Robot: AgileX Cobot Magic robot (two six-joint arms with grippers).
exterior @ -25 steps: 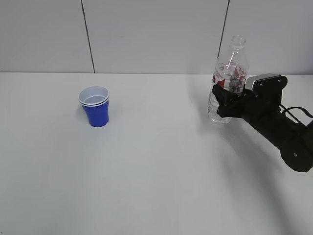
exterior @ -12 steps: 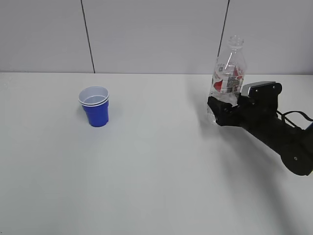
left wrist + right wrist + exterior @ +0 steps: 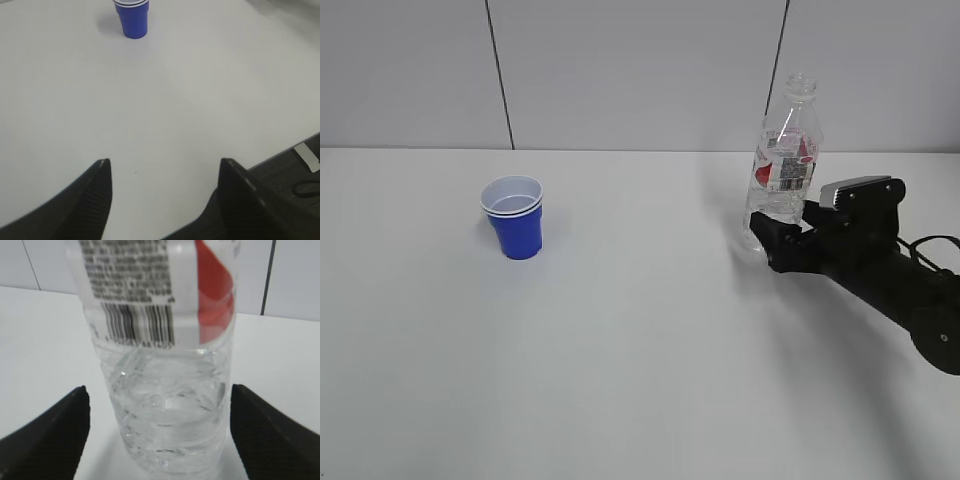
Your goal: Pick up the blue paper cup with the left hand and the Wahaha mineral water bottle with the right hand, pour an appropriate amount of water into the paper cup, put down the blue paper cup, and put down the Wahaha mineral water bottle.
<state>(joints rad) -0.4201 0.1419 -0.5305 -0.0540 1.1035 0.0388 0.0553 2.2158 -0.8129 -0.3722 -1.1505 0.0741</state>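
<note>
Your right hand [image 3: 157,430] stood wide open, the Wahaha mineral water bottle [image 3: 160,365] untouched between its fingers [image 3: 55,435].

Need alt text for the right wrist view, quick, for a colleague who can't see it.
The Wahaha mineral water bottle stands upright on the white table, filling the middle of the view, between the open black fingers of the right claw, which do not touch it.

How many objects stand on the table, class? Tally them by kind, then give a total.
Blue paper cup: 1
Wahaha mineral water bottle: 1
Total: 2
</note>
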